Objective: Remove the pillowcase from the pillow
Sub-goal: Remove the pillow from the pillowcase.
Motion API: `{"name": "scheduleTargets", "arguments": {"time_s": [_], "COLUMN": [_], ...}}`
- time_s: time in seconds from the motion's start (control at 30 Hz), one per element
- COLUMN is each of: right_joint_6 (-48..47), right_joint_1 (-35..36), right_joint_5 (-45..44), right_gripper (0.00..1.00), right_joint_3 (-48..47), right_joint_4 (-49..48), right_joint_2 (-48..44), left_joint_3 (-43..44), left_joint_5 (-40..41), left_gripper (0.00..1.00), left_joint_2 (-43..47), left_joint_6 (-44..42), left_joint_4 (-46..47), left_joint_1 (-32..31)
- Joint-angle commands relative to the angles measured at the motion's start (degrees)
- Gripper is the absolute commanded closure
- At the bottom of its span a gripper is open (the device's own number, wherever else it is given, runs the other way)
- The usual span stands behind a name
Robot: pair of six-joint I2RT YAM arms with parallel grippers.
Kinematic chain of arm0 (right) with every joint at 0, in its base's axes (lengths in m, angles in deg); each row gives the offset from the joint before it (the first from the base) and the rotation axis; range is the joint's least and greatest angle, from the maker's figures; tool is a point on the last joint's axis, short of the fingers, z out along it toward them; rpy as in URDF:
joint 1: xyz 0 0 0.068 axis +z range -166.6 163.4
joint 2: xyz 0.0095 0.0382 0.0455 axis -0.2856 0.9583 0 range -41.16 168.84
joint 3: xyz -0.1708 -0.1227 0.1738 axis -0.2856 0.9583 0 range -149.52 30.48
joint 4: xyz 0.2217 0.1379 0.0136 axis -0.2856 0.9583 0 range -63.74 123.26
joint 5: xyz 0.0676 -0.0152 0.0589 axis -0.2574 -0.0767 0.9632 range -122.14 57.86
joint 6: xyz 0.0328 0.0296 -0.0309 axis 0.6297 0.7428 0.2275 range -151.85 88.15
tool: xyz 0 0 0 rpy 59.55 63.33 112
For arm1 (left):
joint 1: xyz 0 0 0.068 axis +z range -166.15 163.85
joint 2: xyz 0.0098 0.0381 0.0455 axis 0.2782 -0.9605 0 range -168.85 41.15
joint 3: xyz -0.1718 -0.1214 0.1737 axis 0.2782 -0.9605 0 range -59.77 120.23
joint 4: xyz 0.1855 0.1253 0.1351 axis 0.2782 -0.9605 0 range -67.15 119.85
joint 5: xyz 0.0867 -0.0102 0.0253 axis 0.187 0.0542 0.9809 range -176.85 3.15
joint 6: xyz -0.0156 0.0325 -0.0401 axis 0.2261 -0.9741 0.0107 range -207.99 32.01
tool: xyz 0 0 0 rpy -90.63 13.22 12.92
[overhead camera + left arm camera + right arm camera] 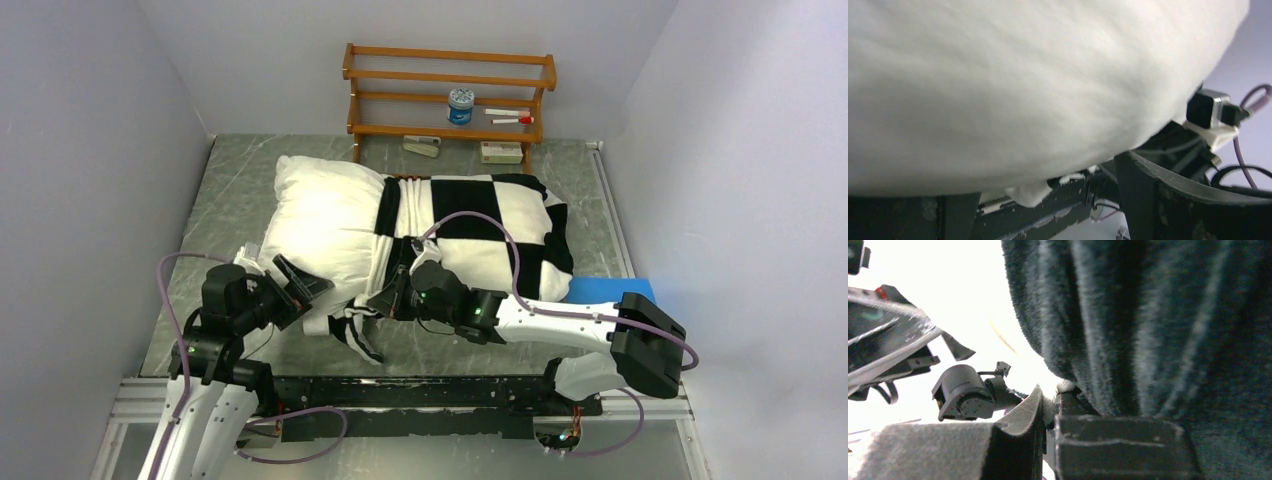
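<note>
Pillowcase [480,225] covering 3 o'clock half of pillow [325,215] on table [240,180].
At 6 o'clock the right gripper [385,303] clamps the pillowcase hem; at 7 o'clock the left gripper [300,285], jaws spread, meets bare pillow.

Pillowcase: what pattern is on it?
The pillowcase has big black-and-white checkerboard squares with a striped band at its open edge. The top external view shows it best.

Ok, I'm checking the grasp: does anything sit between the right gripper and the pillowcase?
Nothing visible does. The right gripper is at the pillowcase, on its striped near edge, and the right wrist view shows dark fabric right against its fingers.
</note>
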Motion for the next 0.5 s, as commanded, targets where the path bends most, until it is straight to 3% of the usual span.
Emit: {"name": "scheduleTargets", "arguments": {"time_s": [0.0, 0.3, 0.33, 0.47], "right_joint_6": [-3.58, -6.29, -6.22, -6.1], "right_joint_1": [-0.61, -0.62, -0.6, -0.15], "right_joint_5": [1.68, 3.92, 4.21, 4.35], "right_gripper": [1.0, 1.0, 1.0, 1.0], "right_joint_3": [-4.06, -7.13, -6.98, -6.81], "right_joint_4": [1.02, 3.22, 3.03, 3.34], "right_joint_2": [-0.09, -0.3, -0.43, -0.14], "left_joint_3": [-4.09, -0.73, -1.12, 0.21], "left_joint_5": [9.09, 14.79, 15.39, 21.45], "left_gripper": [0.02, 0.03, 0.09, 0.48], "left_joint_2": [-1.89, -15.5, -16.71, -23.29], "left_joint_6": [4.14, 2.34, 2.63, 4.5], "left_joint_4": [13.61, 22.1, 23.48, 23.88], "left_joint_1": [-0.01, -1.88, -2.85, -9.59]}}
